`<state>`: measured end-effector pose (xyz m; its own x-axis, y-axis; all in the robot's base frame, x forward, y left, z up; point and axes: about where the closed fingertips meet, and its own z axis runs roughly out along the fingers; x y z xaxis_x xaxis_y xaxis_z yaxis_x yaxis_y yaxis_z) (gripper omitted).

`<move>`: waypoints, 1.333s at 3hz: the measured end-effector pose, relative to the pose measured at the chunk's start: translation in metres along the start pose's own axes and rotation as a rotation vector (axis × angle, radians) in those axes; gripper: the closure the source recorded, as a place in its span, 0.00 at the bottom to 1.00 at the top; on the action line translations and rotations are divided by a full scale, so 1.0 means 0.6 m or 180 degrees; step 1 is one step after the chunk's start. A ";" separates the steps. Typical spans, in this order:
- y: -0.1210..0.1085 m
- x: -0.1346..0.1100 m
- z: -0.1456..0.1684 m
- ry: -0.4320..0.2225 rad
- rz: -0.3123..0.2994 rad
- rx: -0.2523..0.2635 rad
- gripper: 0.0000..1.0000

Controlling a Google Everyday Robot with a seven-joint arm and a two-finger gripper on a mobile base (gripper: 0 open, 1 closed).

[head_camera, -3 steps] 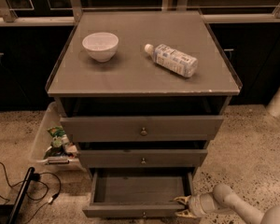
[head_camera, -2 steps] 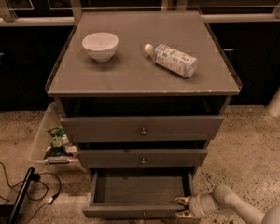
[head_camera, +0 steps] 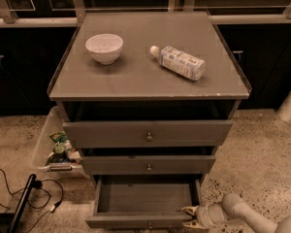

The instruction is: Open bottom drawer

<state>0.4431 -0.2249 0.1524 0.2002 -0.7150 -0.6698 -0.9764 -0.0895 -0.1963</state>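
Camera view: the bottom drawer [head_camera: 144,198] stands pulled out of the grey cabinet [head_camera: 63,111], its shallow box exposed. The claw [head_camera: 188,217] sits low at the drawer's right front corner, its prongs apart. A white bowl [head_camera: 104,47] and a bottle [head_camera: 178,62] lying on its side rest on the worktop [head_camera: 136,84].
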 end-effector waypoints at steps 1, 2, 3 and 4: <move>0.000 0.000 0.000 0.0000 0.0000 0.0000 0.58; 0.000 0.000 0.000 0.0000 0.0000 0.0000 0.35; 0.000 0.000 0.000 -0.0001 0.0000 0.0000 0.12; 0.000 0.000 0.000 -0.0001 0.0000 -0.0001 0.00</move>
<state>0.4430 -0.2247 0.1523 0.2002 -0.7149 -0.6700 -0.9765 -0.0896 -0.1962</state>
